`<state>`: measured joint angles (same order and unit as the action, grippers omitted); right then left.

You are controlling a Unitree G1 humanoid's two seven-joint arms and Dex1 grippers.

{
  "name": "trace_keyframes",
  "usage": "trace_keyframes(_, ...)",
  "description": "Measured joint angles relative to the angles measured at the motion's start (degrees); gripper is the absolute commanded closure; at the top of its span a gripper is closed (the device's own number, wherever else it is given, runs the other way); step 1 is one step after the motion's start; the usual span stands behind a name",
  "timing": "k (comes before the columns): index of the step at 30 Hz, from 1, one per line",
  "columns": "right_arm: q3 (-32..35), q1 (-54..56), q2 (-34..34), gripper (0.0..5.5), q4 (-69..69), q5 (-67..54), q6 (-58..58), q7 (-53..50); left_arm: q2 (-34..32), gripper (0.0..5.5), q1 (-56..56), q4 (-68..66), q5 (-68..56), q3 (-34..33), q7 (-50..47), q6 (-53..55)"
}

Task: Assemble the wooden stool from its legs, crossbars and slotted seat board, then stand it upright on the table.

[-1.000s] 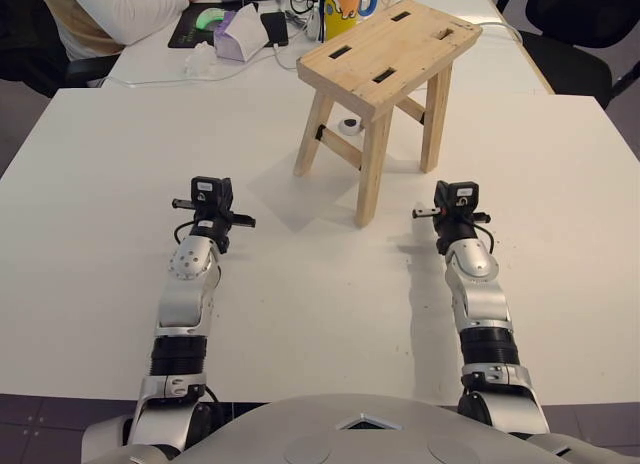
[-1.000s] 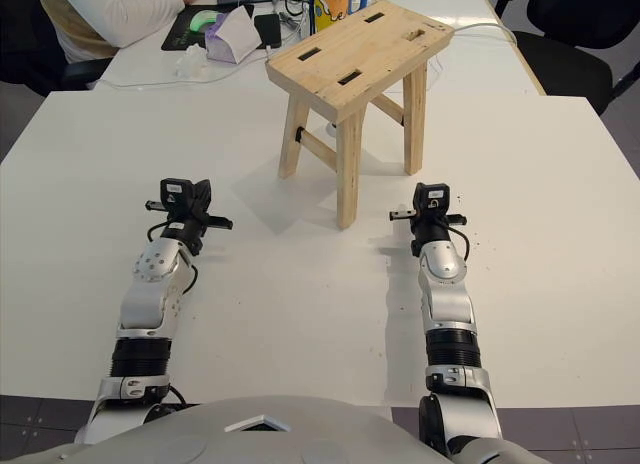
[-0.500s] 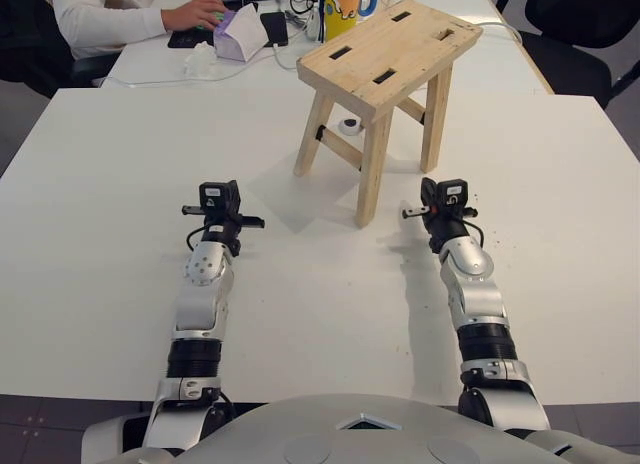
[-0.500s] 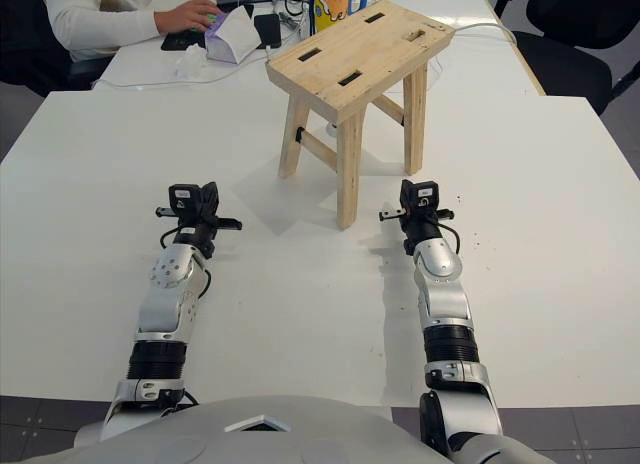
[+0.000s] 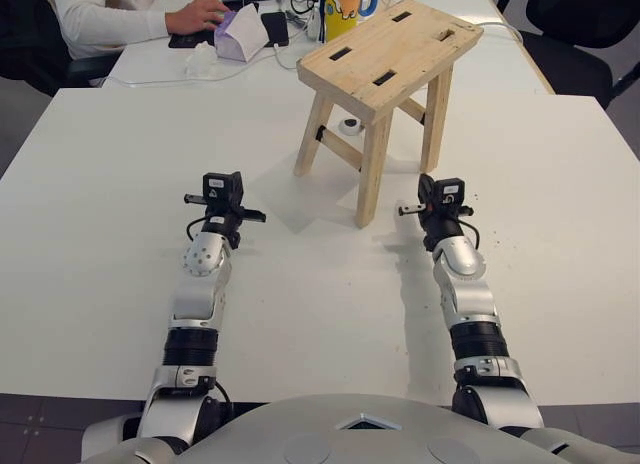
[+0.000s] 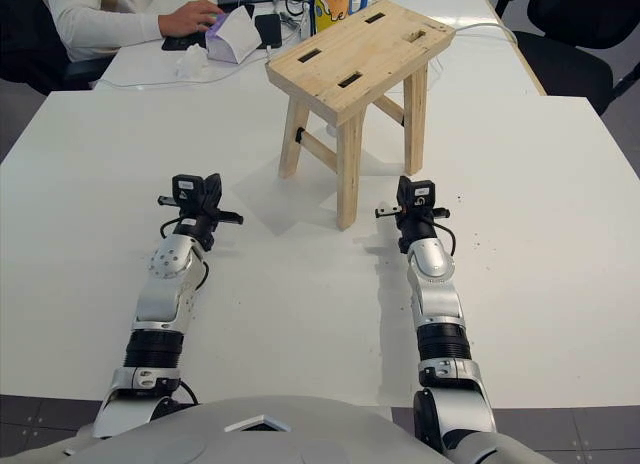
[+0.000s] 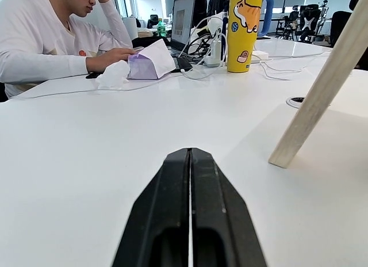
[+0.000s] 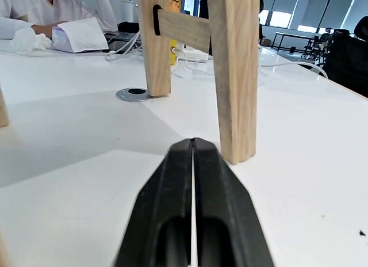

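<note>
Nearest: both arms lay low over the white table (image 5: pixel 300 304), well apart. Left gripper (image 7: pixel 190 156) was clenched, fingers pressed flat together with nothing between them. Right gripper (image 8: pixel 192 145) was the same, clenched and holding nothing.

Right gripper sat just short of the stool (image 5: pixel 385 94), pointing at the foot of one leg (image 8: pixel 234 77) but not touching it. Left gripper was off to the stool's left and apart from it, with a slanted leg (image 7: pixel 322 88) ahead and to one side.

The stool was fully assembled and stood upright on all four feet, on the far half of the table, a bit right of centre. It was pale bare wood. The seat board (image 5: pixel 410 39) was rectangular, turned at an angle to the table edge, with four dark rectangular slots in its top. The legs splayed outward toward the feet. A crossbar (image 8: pixel 183 28) ran between two legs, its end seated in a dark mortise. Another crossbar (image 5: pixel 340 147) joined the pair on the left side.

A round grommet (image 5: pixel 349 126) sat in the table under the stool. Beyond the stool were a yellow mug (image 5: pixel 343 4) and loose cables.
</note>
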<state>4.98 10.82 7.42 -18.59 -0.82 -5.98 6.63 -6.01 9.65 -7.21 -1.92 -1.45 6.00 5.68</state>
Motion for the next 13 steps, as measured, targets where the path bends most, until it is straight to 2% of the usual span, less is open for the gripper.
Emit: trace_keyframes(13, -0.3, 1.4, -0.4, 5.50, -3.9, 0.3, -2.3, -1.0, 0.2, 5.47, 3.5, -4.8, 0.3, 0.3, 0.3, -2.7)
